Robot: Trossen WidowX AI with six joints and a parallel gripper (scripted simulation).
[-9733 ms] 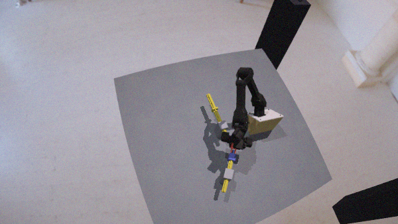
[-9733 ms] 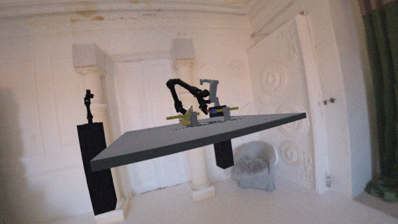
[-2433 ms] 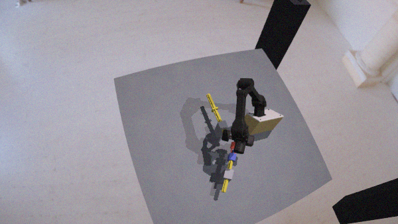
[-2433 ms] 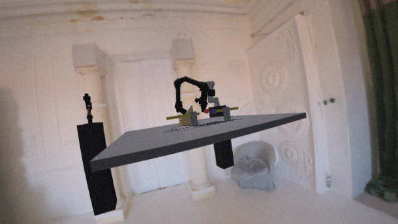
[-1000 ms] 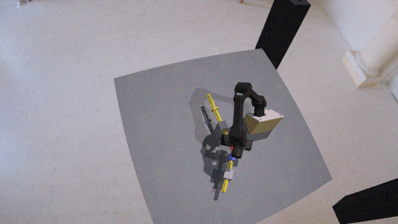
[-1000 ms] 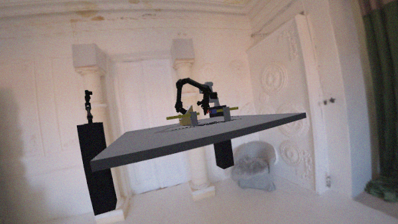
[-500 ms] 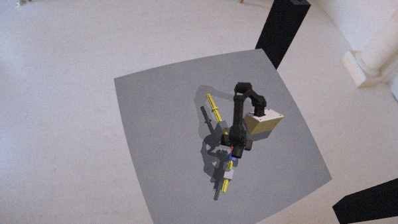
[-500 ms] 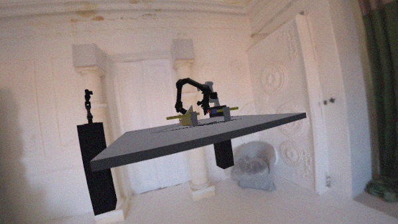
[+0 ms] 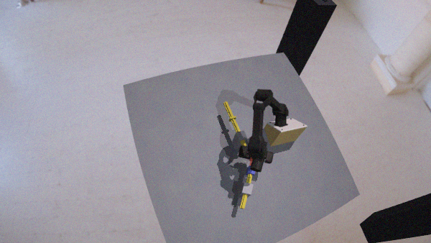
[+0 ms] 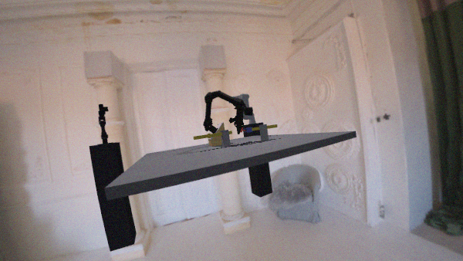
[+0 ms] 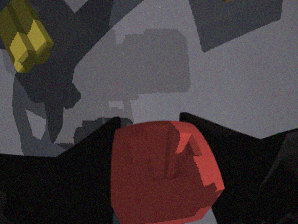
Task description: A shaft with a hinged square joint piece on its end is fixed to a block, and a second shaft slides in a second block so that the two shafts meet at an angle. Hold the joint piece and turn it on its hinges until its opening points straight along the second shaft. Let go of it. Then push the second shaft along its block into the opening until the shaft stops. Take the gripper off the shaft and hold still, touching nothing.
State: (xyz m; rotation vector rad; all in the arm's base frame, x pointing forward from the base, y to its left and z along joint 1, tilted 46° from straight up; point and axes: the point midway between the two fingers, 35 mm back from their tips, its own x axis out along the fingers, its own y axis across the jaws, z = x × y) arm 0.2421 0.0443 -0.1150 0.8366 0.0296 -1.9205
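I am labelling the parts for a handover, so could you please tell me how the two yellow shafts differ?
The second shaft has a raised collar, while none shows on the fixed shaft. The fixed shaft carries a blue piece; the second shaft's near end is bare. Both are yellow.
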